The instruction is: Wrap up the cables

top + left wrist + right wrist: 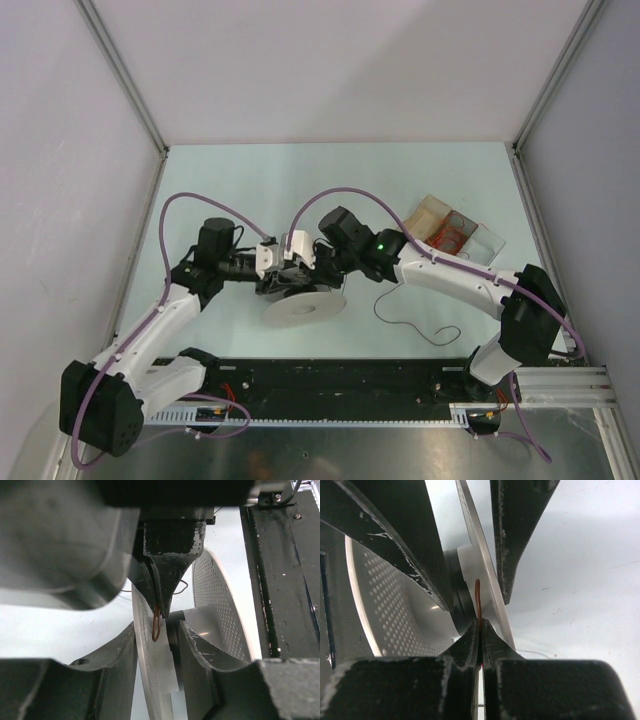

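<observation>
Top external: tray point(487, 241) holds coil point(447, 237); right end effector point(480, 630) pinches wire point(477, 597), left point(160, 630) clamps spool point(220, 605).

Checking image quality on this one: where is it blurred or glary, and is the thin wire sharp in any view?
Top view: even light, sharp; the wire is a faint line. Left wrist: a blurred grey mass fills the upper left, yet the spool holes are crisp. Right wrist: the right hand is dark and soft up close, glare on the spool hub, wire legible.
</observation>
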You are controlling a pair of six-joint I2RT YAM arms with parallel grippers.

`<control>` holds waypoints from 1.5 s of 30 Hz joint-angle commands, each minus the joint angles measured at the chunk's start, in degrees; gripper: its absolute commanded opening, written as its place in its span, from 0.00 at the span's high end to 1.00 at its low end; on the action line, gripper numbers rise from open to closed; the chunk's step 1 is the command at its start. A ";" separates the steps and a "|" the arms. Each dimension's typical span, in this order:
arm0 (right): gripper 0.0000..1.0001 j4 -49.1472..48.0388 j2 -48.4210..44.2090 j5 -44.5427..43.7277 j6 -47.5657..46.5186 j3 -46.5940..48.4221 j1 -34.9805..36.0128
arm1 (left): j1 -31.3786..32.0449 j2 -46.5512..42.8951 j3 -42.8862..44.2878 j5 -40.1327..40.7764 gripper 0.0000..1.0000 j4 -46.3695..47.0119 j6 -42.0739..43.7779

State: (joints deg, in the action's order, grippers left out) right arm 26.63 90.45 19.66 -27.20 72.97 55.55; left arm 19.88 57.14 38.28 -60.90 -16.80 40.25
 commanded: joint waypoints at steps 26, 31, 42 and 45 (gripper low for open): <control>0.51 5.93 -5.66 5.36 2.59 0.79 -5.85 | 1.67 -3.36 -2.98 1.81 1.00 4.40 1.04; 0.43 6.20 -7.39 8.77 1.86 0.81 -8.48 | 1.69 -2.47 -2.60 1.44 1.00 4.34 1.54; 0.29 -3.60 -4.17 15.42 2.02 0.78 -8.51 | 1.67 -1.65 -1.57 0.84 1.00 4.40 3.33; 0.31 -4.51 -3.01 17.17 1.83 0.77 -7.98 | 1.71 -1.17 -1.14 1.16 1.00 4.39 3.57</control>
State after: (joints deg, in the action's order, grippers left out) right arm 26.50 85.95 33.19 -24.67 72.97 46.83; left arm 21.39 55.11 36.32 -60.55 -12.25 39.99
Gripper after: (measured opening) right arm 0.706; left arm 0.034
